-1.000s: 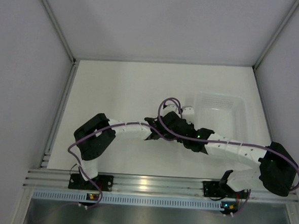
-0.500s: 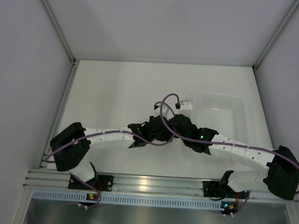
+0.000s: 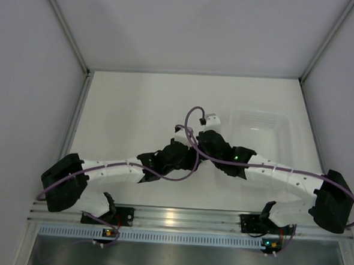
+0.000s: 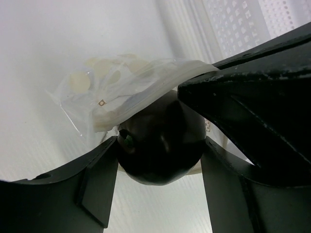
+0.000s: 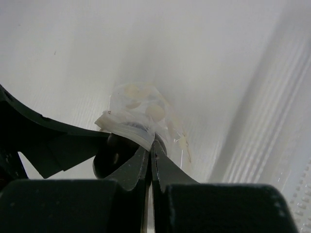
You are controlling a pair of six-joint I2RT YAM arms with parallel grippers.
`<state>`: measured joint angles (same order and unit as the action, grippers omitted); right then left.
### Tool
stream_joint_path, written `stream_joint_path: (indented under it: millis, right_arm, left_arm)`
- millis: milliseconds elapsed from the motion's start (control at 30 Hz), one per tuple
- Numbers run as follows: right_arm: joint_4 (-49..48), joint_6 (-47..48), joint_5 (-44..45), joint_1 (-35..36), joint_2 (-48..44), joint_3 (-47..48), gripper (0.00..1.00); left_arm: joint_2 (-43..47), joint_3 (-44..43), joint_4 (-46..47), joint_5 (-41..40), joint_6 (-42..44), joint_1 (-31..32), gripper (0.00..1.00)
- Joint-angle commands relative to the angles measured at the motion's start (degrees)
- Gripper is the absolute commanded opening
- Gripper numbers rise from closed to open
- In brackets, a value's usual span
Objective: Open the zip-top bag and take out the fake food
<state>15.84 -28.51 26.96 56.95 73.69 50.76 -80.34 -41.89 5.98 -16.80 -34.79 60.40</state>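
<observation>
In the left wrist view my left gripper (image 4: 160, 141) has its two fingers closed against the sides of the fake food (image 4: 160, 153), a glossy dark ball, at the mouth of the clear zip-top bag (image 4: 112, 82). The bag hangs above and left of the ball. My right gripper (image 5: 151, 143) is shut on the bag's white zip edge (image 5: 129, 128); the ball (image 5: 114, 153) shows just left of its fingers. In the top view both grippers, left (image 3: 186, 154) and right (image 3: 203, 147), meet at mid-table and hide the bag and ball.
The white translucent tub (image 3: 283, 124) stands right of the grippers at the back right; its perforated wall shows in the left wrist view (image 4: 243, 19). Purple cables loop above both wrists. White walls enclose the table on three sides.
The left arm has stretched out flatter, its elbow swinging down and left, while its gripper stays at the bag. The right wrist has shifted slightly left and away from the tub.
</observation>
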Motion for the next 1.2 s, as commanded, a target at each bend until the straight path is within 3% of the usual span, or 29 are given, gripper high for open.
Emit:
stream_joint_path:
  millis: [0,267,667,833,1167]
  right_arm:
    - [-8.1,-1.1,1.0,-1.1,1.1,4.7,0.0]
    - [-10.8,-1.7,-3.4,-1.7,4.1,4.7,0.0]
    - [-12.7,-0.2,-3.1,-1.6,7.4,6.3,0.0]
    - [-12.5,4.8,0.8,-1.8,10.8,9.3,0.0]
    - [-12.2,9.6,3.6,-2.3,17.2,15.1,0.0]
  left_arm:
    - [5.1,2.0,7.2,4.9,3.2,3.0,0.0]
    - [14.3,7.5,9.5,-1.4,0.2,2.9,0.0]
    - [27.4,15.4,7.0,-14.1,-6.1,2.8,0.0]
    - [32.7,14.5,-2.3,-19.8,-8.3,2.8,0.0]
    - [41.1,14.2,-8.0,-19.3,-8.8,2.7,0.0]
